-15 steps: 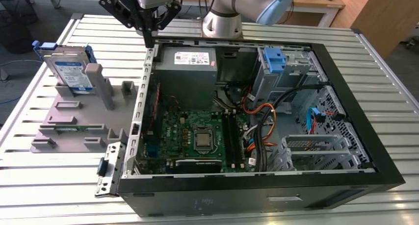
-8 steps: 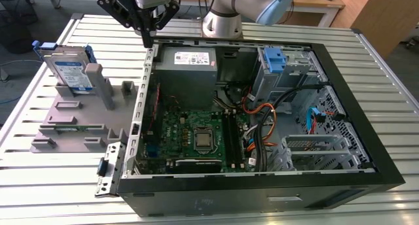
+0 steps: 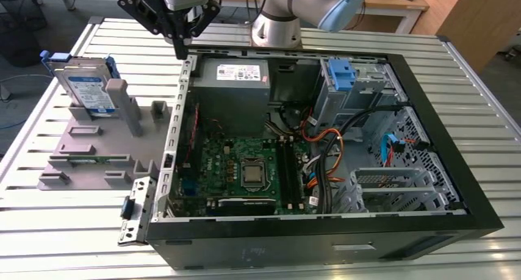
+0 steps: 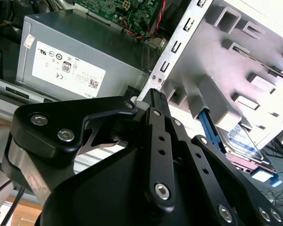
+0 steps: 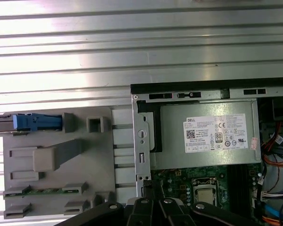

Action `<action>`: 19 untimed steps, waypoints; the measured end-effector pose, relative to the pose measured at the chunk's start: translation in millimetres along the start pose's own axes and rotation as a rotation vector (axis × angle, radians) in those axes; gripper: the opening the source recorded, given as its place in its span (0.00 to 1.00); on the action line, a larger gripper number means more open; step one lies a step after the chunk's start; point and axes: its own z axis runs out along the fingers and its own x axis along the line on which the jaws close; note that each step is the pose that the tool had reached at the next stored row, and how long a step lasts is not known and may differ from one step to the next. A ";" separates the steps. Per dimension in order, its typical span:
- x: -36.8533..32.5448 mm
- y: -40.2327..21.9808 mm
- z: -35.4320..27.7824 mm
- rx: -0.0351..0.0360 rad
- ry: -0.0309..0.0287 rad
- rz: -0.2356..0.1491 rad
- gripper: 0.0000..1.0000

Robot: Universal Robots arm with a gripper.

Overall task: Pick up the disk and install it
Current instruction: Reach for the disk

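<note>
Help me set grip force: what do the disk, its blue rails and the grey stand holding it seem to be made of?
The disk: likely metal, silver-grey casing with a white-and-blue label. The blue rails: probably moulded plastic, uniform saturated colour. The grey stand: seemingly matte plastic, perhaps printed; blocky shapes, no shine.

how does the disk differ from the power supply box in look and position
The disk stands on edge in the grey holder outside the case; the power supply box sits inside the case. The disk is slimmer and smaller than the power supply box. The disk has blue rails and a white-and-blue label; the power supply box has a white sticker. Both are grey metal.
</note>
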 end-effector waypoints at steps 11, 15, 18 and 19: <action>8.2 -0.6 -0.2 0.0000 0.0000 0.000 0.11; 11.1 -0.8 -0.3 0.0000 0.0000 0.000 0.11; 13.6 -1.0 -0.3 -0.0001 -0.0001 0.000 0.11; 14.3 -1.1 -0.4 0.0000 0.0000 0.000 0.11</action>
